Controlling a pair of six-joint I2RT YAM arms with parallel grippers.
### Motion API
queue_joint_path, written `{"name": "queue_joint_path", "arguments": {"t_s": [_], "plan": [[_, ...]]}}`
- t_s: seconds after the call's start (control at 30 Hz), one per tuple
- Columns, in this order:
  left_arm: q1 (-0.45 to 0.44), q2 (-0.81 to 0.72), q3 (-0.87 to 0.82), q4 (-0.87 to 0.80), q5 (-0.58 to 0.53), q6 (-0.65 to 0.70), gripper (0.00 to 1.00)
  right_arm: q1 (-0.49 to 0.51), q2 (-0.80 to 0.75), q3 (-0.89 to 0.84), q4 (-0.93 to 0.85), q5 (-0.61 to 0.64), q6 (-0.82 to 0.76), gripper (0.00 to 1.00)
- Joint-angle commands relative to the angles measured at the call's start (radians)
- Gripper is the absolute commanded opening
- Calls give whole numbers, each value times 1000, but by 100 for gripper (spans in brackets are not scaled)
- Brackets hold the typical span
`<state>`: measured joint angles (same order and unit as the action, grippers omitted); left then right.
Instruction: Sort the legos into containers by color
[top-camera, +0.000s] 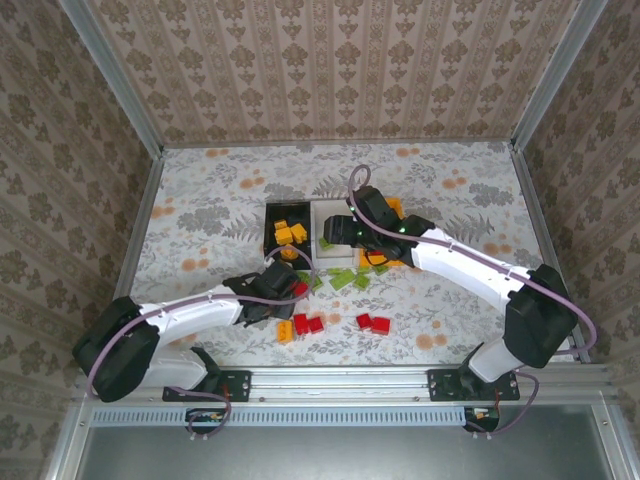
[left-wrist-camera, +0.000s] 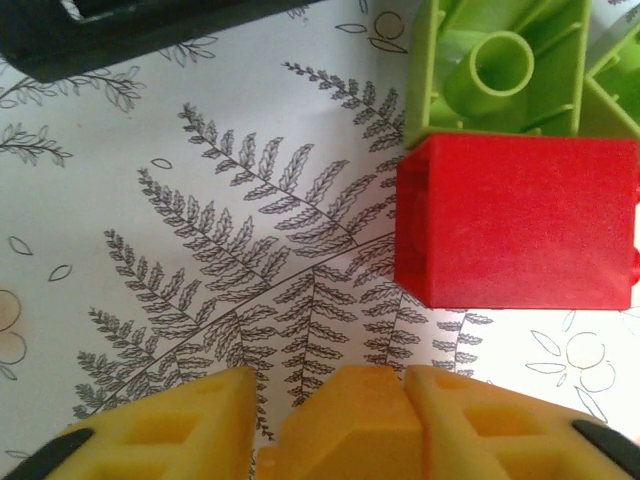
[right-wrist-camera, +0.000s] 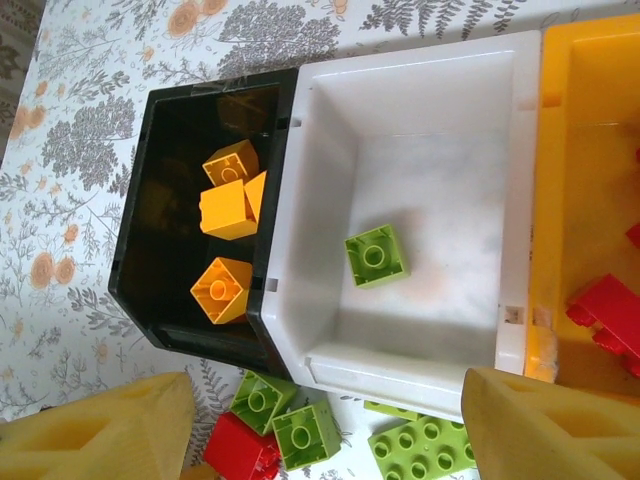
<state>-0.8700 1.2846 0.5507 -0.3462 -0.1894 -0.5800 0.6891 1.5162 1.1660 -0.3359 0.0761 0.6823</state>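
Closest to the left wrist lens are the two yellow fingers (left-wrist-camera: 160, 435) of the left gripper (left-wrist-camera: 330, 378). They are blocky, with recessed pockets and a matte, slightly grainy surface. They are closing on a small orange-yellow plastic brick (left-wrist-camera: 345, 430), which sits between them.

Just ahead, a red plastic brick (left-wrist-camera: 515, 225) with smooth flat sides lies on the white tablecloth (left-wrist-camera: 200, 250), which is printed with grey fern leaves. A light green brick (left-wrist-camera: 500, 65) touches the red brick's far edge. It is turned upside down, so its hollow tube and ribs show. A corner of the black plastic bin (left-wrist-camera: 100, 30) is at the far left.

In the right wrist view the right gripper (right-wrist-camera: 328, 385) has its jaws wide apart with nothing between them. It hangs over the white plastic bin (right-wrist-camera: 420, 90), a rectangular open box with smooth walls. This bin holds one green studded brick (right-wrist-camera: 376, 256). The black bin touches it on the left and holds several orange-yellow bricks (right-wrist-camera: 228, 210) with round studs. The glossy orange bin (right-wrist-camera: 590, 60) touches it on the right and holds red bricks (right-wrist-camera: 610, 310). In front of the bins, loose green bricks (right-wrist-camera: 305, 435) and a loose red brick (right-wrist-camera: 240, 445) lie on the cloth.

From above, more red bricks on the cloth (top-camera: 372, 323) and one orange brick (top-camera: 285, 330) lie near the arms' bases, apart from the bins.
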Motion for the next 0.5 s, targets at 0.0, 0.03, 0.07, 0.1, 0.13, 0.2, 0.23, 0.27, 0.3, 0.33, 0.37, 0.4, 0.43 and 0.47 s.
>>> {"name": "queue_joint_path", "arguments": {"t_s": [0.0, 0.03, 0.07, 0.1, 0.13, 0.2, 0.23, 0.27, 0.3, 0.33, 0.37, 0.4, 0.43, 0.47], "plan": [[-7, -3, 10, 3, 14, 4, 40, -12, -37, -26, 14, 24, 17, 73], [-10, -15, 11, -3, 16, 2, 38, -14, -42, -33, 14, 22, 18, 73], [-11, -33, 13, -13, 18, 0, 36, -16, -45, -38, 15, 23, 20, 73], [-12, -55, 18, -26, 16, -1, 34, -20, -53, -45, 13, 25, 24, 73], [-14, -81, 25, -45, 13, -2, 33, -24, -60, -54, 15, 25, 30, 73], [-15, -138, 50, -90, 1, 1, 31, -33, -75, -71, 22, 21, 40, 73], [-17, -170, 69, -113, -10, 8, 31, -37, -85, -83, 24, 21, 44, 73], [-13, -200, 90, -135, -24, 18, 31, -41, -95, -92, 27, 21, 46, 73], [-6, -215, 113, -148, -32, 30, 31, -43, -102, -100, 30, 21, 48, 73], [3, -223, 139, -154, -35, 49, 31, -45, -107, -108, 29, 21, 49, 73], [20, -215, 166, -151, -29, 71, 32, -46, -113, -116, 28, 20, 51, 73], [38, -196, 192, -148, -21, 86, 32, -48, -117, -124, 30, 22, 54, 73], [57, -165, 227, -142, -15, 106, 32, -48, -117, -134, 33, 21, 56, 73], [74, -128, 256, -126, -12, 127, 32, -50, -117, -142, 33, 21, 58, 73]]}}
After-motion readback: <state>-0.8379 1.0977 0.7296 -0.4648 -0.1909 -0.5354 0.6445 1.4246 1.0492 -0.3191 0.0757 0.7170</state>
